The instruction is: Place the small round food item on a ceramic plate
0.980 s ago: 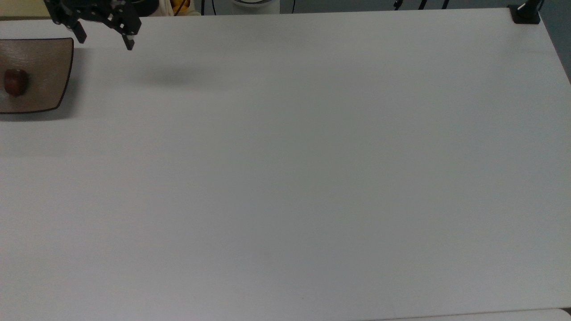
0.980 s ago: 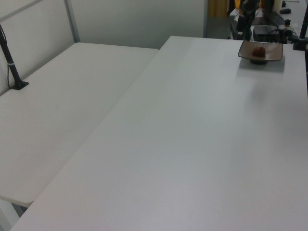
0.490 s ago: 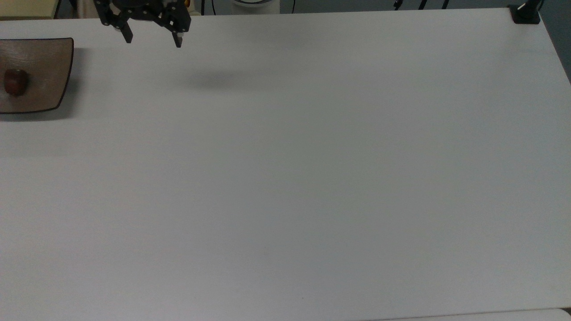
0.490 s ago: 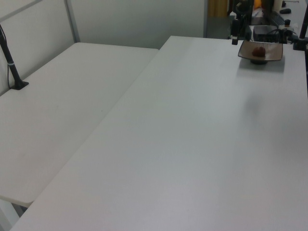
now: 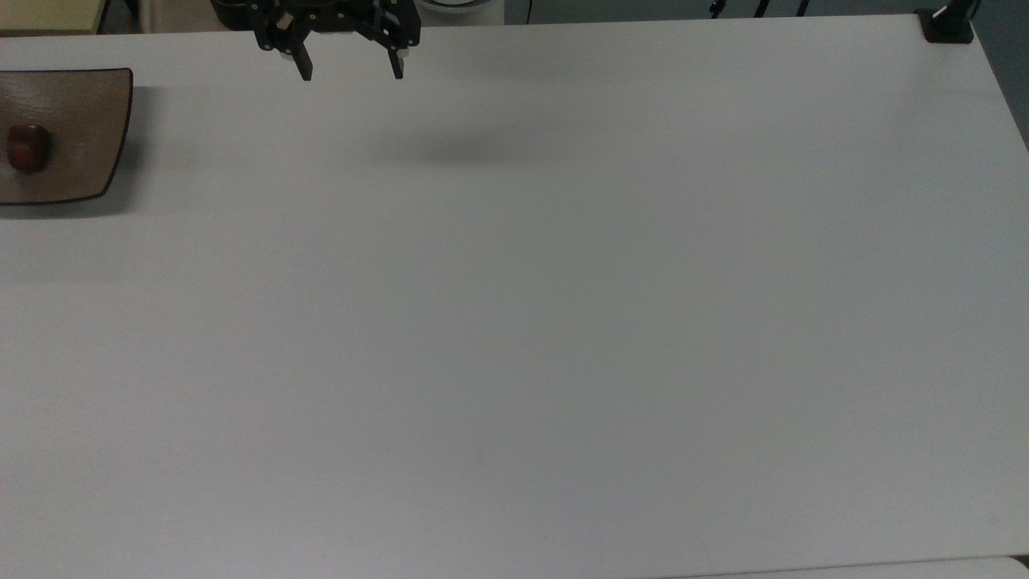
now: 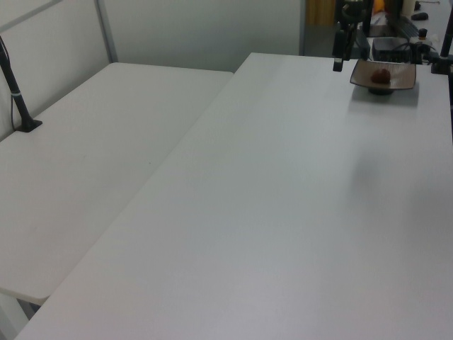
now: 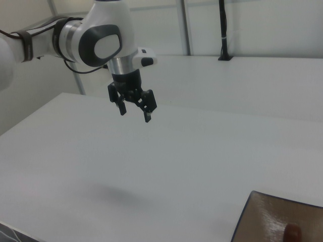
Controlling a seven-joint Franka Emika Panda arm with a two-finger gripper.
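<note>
Top view: small round food item (image 5: 28,149) rests on ceramic plate (image 5: 88,104); gripper (image 5: 351,71), well apart from plate, hangs spread wide, holding nothing.

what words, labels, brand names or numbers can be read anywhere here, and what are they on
No readable text.
Brown squarish ceramic plate: no writing.
Small dark reddish-brown round food item lying on it: no writing.
Black two-finger gripper, open above the white table: no label legible.

Legible text, labels, brands, numbers, signs: none. No readable marking on any surface in the top view, left view or right view.
</note>
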